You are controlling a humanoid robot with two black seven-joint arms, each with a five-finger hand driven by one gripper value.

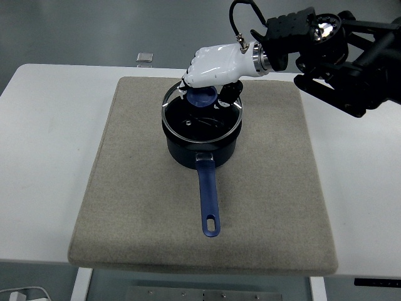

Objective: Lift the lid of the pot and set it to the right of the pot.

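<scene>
A dark blue pot [202, 149] with a long blue handle [208, 199] stands on the grey mat [125, 188], the handle pointing toward the near edge. My right hand [210, 88], white with black fingers, comes in from the upper right and is shut on the blue knob [202, 98] of the glass lid [200, 119]. The lid hangs tilted just above the pot's rim, its far edge higher than its near edge. The left hand is out of view.
The mat covers the middle of the white table [44, 125]. A small grey square object [145, 57] lies at the table's far edge. My black right arm [341, 56] hangs over the mat's far right corner.
</scene>
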